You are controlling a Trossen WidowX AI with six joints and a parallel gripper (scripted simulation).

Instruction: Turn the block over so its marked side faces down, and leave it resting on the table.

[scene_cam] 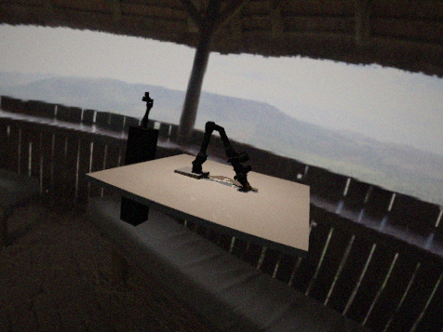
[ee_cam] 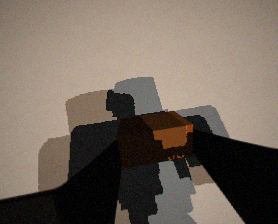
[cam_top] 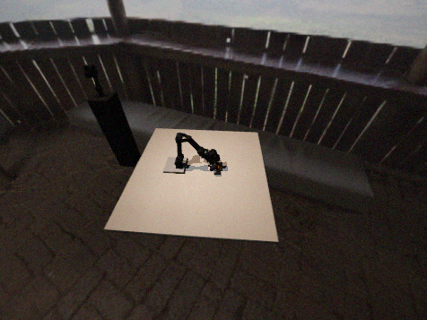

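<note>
An orange-brown block (ee_cam: 156,136) sits between my two dark fingers in the wrist view, tilted, with a brighter orange face to the right and a darker face toward the camera. My gripper (ee_cam: 152,137) (cam_top: 218,168) (scene_cam: 245,187) is shut on the block, low over the white table (cam_top: 193,211) (scene_cam: 275,209). In the top and exterior views the block shows only as a small orange speck at the fingertips. I cannot tell which face bears the mark.
The arm's base plate (cam_top: 172,166) (scene_cam: 188,173) sits on the table left of the gripper. A dark pedestal with a camera (cam_top: 112,127) (scene_cam: 140,144) stands off the table's left rear corner. A wooden railing (cam_top: 269,94) surrounds the deck.
</note>
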